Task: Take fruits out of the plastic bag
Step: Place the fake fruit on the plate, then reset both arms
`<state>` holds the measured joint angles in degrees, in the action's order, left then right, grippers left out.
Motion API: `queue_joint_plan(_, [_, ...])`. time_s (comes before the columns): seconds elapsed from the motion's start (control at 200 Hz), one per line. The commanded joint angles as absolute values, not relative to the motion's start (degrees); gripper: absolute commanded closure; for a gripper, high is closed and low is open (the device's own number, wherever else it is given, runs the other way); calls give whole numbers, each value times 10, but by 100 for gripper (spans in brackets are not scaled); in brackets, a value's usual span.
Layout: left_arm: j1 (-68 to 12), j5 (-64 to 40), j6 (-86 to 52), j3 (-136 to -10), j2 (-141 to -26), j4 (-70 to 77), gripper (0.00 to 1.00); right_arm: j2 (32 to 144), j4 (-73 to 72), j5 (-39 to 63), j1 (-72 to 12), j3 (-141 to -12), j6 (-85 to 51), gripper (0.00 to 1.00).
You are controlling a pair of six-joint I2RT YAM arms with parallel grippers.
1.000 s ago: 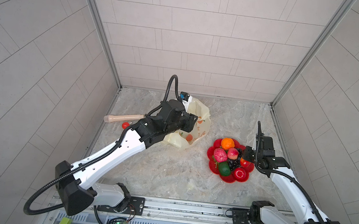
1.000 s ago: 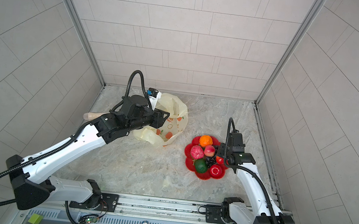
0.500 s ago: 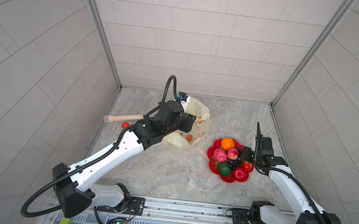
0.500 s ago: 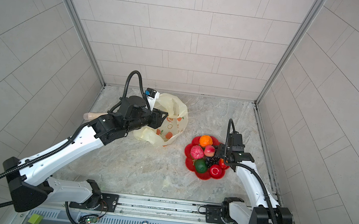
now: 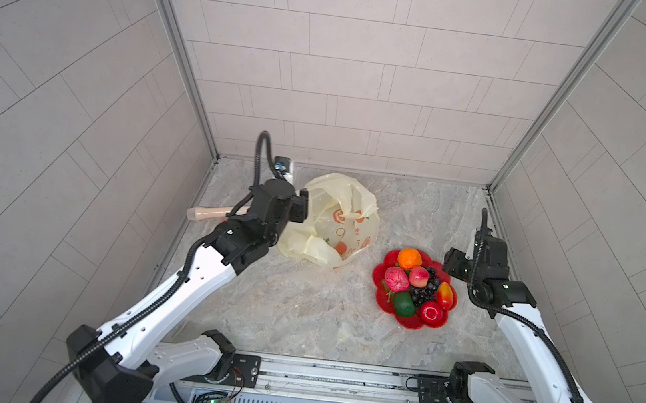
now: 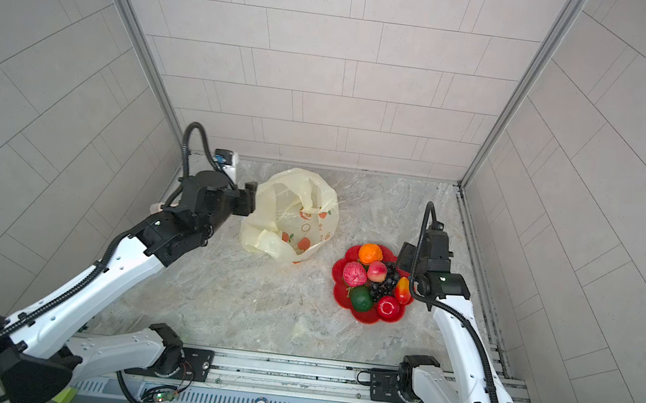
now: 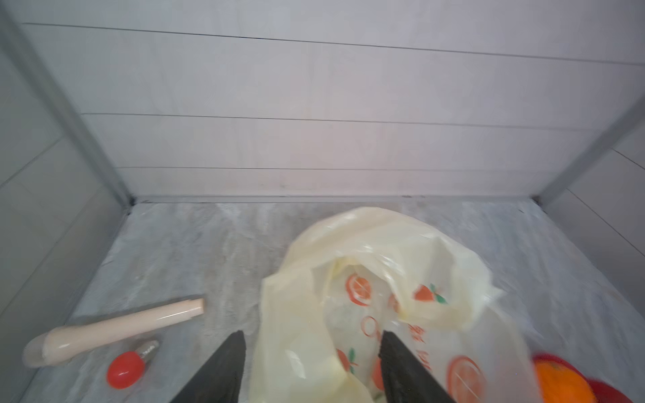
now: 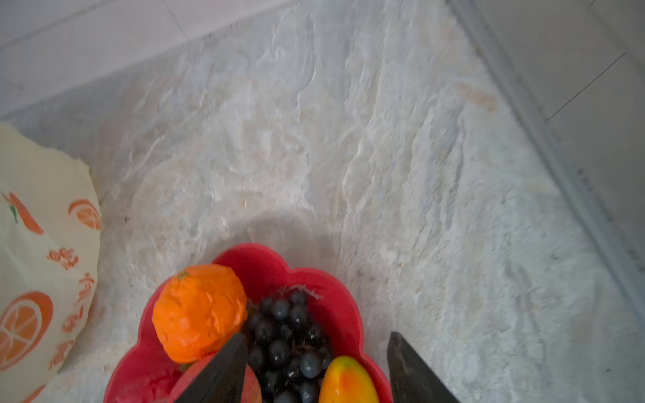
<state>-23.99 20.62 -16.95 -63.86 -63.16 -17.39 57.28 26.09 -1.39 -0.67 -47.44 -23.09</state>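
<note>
The pale-yellow plastic bag (image 5: 331, 220) (image 6: 290, 215) lies crumpled at the back of the table, its mouth gaping. Only its printed oranges show inside. My left gripper (image 7: 313, 335) (image 5: 300, 210) is open at the bag's left edge, with nothing between its fingers. The fruits sit on the red plate (image 5: 411, 325): orange (image 5: 409, 258), pink wrinkly fruit (image 5: 396, 278), peach (image 5: 419, 276), dark grapes (image 8: 282, 331), green oval fruit (image 5: 403, 303), red round fruit (image 5: 431, 313) and a yellow-red fruit (image 8: 347, 380). My right gripper (image 8: 317, 335) (image 5: 452, 264) hangs open over the plate's right side.
A beige wooden handle (image 7: 115, 328) (image 5: 211, 214) and a small red ball (image 7: 125, 370) lie left of the bag, near the left wall. Enclosure walls close in the back and both sides. The plate (image 6: 366, 316) stands close to the right arm.
The right jaws have opened and pulled back a little, leaving the yellow-red fruit on the plate. The left jaws have widened at the bag's edge, and the left arm has moved well to the left.
</note>
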Motion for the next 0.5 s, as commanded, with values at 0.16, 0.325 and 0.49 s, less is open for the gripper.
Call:
queue_joint_plan(0.16, [-103,322,-157,-465,-611,32,30,711,122,-141,23,-536,-188,33])
queue_joint_plan(0.325, [-100,354,-96,-307,-662,271,29,744,-114,-159,17,-417,-176,33])
queue_joint_plan(0.49, [-98,346,-37,-227,-774,508,28,784,-252,-140,12,-340,-101,32])
